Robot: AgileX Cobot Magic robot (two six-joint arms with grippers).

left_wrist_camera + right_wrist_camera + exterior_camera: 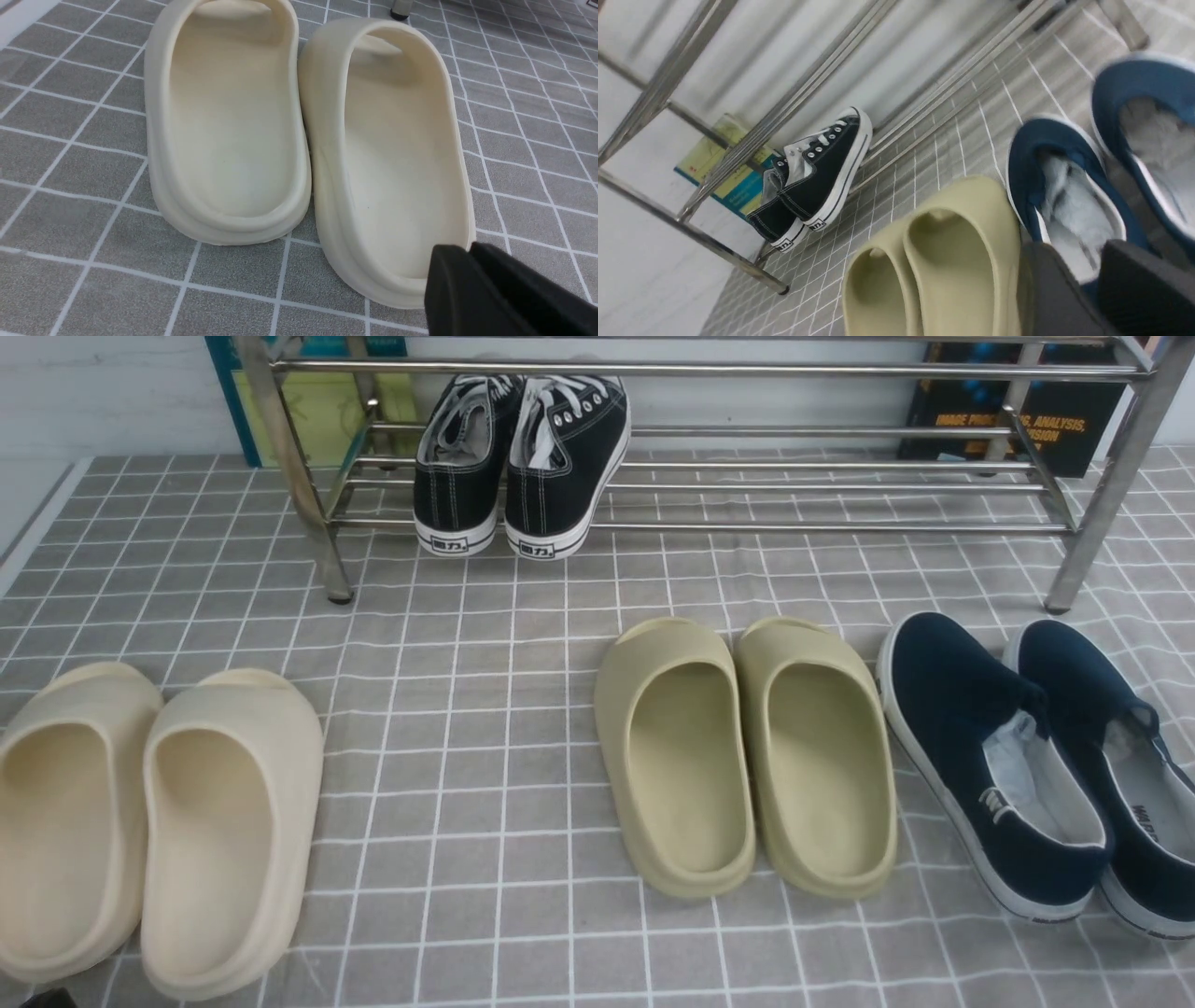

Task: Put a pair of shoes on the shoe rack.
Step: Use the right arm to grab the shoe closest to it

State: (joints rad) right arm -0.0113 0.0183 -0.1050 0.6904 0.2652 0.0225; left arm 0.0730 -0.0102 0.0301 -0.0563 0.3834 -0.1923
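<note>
The pair of navy slip-on shoes stands side by side on the checked cloth at the front right, toes toward the shoe rack. The silver rack spans the back. In the right wrist view my right gripper is open. Its two dark fingers stand apart over the heel end of one navy shoe, beside the olive slides. The other navy shoe lies beyond it. In the left wrist view my left gripper is shut and empty at the heel of a cream slide. Only a dark tip of my left gripper shows in the front view, at the bottom left edge.
Black lace-up sneakers sit on the rack's lower shelf at its left end. Olive slides stand just left of the navy shoes. Cream slides are at the front left. Books lean behind the rack.
</note>
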